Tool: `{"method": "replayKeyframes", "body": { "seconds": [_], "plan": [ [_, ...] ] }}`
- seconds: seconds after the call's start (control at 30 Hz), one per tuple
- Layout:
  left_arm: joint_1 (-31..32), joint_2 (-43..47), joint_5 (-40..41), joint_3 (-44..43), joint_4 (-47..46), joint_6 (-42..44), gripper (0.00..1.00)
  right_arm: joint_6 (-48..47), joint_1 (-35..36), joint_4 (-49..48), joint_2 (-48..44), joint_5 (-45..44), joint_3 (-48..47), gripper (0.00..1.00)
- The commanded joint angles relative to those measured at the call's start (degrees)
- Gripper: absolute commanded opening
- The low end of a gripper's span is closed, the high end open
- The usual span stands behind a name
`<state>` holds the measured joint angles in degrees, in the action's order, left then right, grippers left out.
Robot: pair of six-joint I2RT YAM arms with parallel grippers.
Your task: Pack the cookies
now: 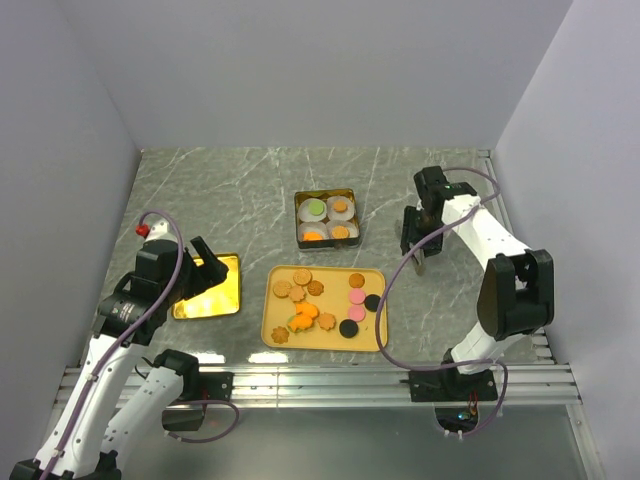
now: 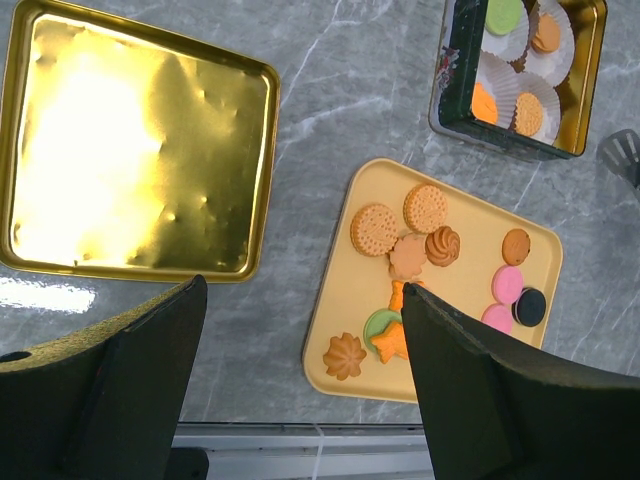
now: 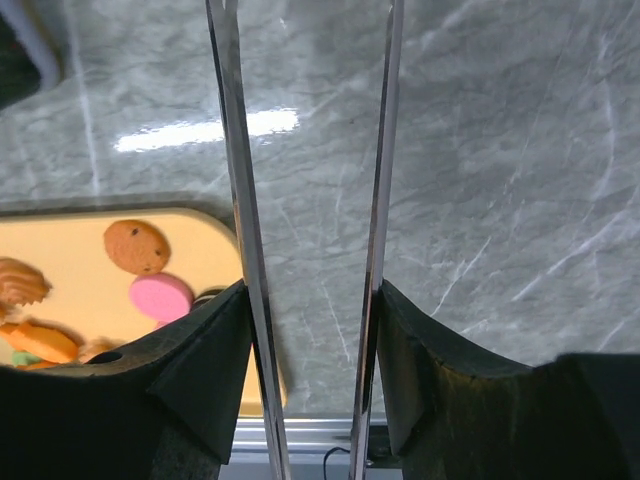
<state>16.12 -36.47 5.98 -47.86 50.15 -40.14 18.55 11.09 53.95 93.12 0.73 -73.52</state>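
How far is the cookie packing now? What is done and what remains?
Done: the tin holds four cookies, one in each paper cup. In hand: the right gripper grips tongs beside the tray, with no cookie seen in them; the left gripper is open near the lid. Left: the many cookies on the tray, then probably the lid on the tin.

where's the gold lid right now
Top view: the gold lid lies flat at the left, beside the left tool and just left of the yellow tray.
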Motion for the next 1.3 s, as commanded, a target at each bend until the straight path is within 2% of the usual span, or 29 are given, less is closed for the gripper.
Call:
{"method": "replayKeyframes", "body": {
  "seconds": [0.0,0.37,0.7,0.83,0.9,0.93,1.0,1.03,1.13,1.27],
  "plan": [
    [0.14,0.87,1.32,-0.31,-1.11,-0.73,0.85,0.17,-1.25,-5.08,-1.46,3.75,2.05,0.56],
    [0.14,1.49,1.93,-0.4,-0.76,-1.17,0.85,-0.62,-1.78,-10.18,4.52,4.28,11.64,0.56],
    [0.14,1.58,2.28,-0.48,-0.76,-1.43,0.85,-1.06,-1.69,-9.48,11.91,2.52,10.41,0.57],
    [0.14,1.66,2.55,-0.4,-0.58,-1.61,0.85,-0.79,-1.69,-9.04,11.21,1.12,10.5,0.63],
    [0.14,1.66,2.64,-0.48,-0.49,-1.69,0.85,-0.53,-1.69,-8.26,10.15,-0.2,10.24,0.72],
    [0.14,1.66,2.64,-0.48,-0.58,-1.7,0.85,-0.44,-1.69,-7.9,9.8,-0.55,10.15,0.79],
    [0.14,1.58,2.72,-0.48,-0.49,-1.7,0.85,-0.18,-1.69,-6.5,8.05,-0.64,9.27,0.85],
    [0.14,1.58,2.72,-0.4,-0.58,-1.78,0.85,-0.09,-1.69,-5.97,7.52,-1.86,8.83,0.91],
    [0.14,1.23,2.64,-0.4,-0.49,-1.7,0.85,0.61,-1.69,-3.69,4.8,-2.66,6.99,0.97],
    [0.14,0.7,2.37,-0.48,-0.49,-1.43,0.85,1.84,-1.6,0.0,-0.38,-4.07,3.13,0.98]
  ]
}}
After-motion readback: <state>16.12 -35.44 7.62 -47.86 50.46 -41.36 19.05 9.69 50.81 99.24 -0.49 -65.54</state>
